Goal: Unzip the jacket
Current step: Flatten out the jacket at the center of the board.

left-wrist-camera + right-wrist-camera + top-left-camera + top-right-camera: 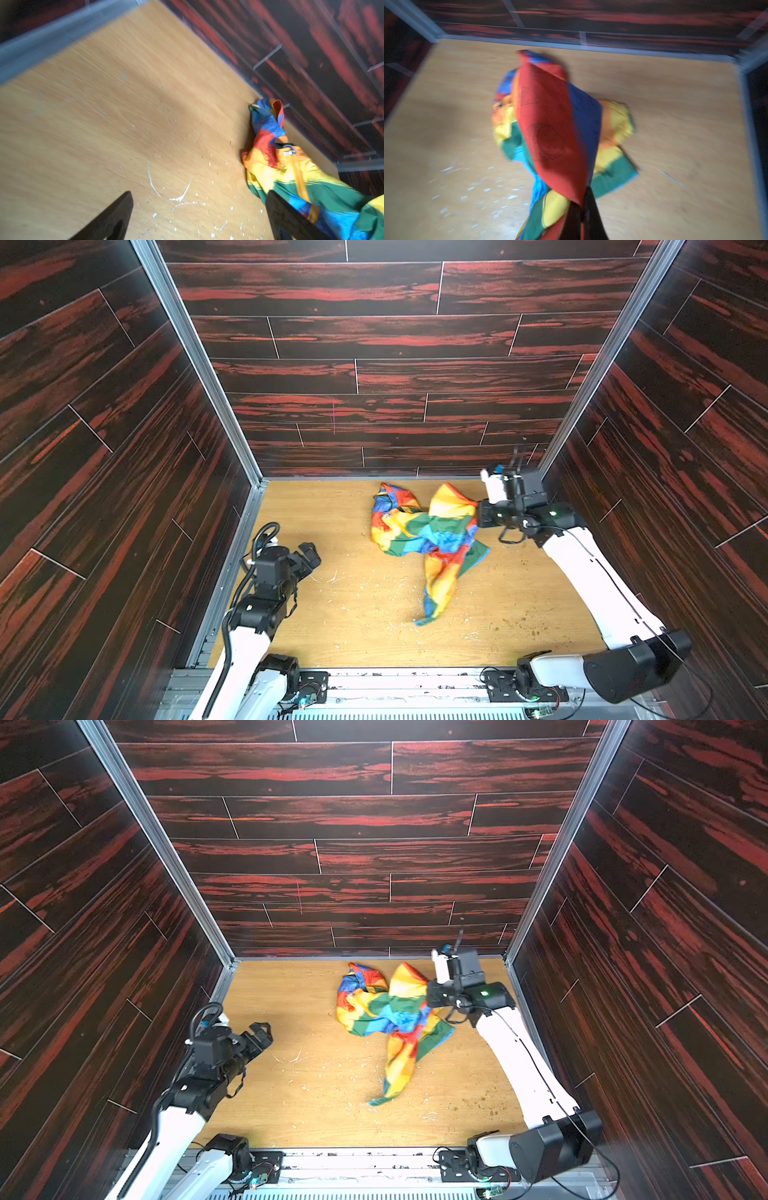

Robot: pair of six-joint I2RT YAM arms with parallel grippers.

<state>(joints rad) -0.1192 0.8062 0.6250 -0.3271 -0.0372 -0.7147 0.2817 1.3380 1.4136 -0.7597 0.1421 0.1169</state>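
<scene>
— Dark wood-grain walls point(374, 344) streaked with red box in a light wooden bench point(332, 510). What lies on it?

— Only the jacket point(428, 531), crumpled in the far right part of the bench, near the back wall. Both top views show it point(390, 1011): blocks of red, orange, yellow, green and blue, with one long strip of cloth trailing toward the near edge.

— And the right end effector point(478, 512)?

— It sits at the jacket's right edge, pressed together on a fold of the cloth. The right wrist view is blurred, but its dark fingers point(592, 216) meet with red fabric caught at their tips.

— The left end effector point(309, 551)?

— Spread wide and holding nothing, high over the left side of the bench, well apart from the jacket. Its own wrist view shows bare wood between the tips point(199, 197).

— Does the zipper show?

— In the left wrist view, yes. A yellow zipper point(300, 180) runs along the jacket, its small metal pull point(289, 153) at the end by the red and orange stripes.

— Anything else?

— White scuffs and crumbs point(365, 585) dot the middle of the bench.
</scene>
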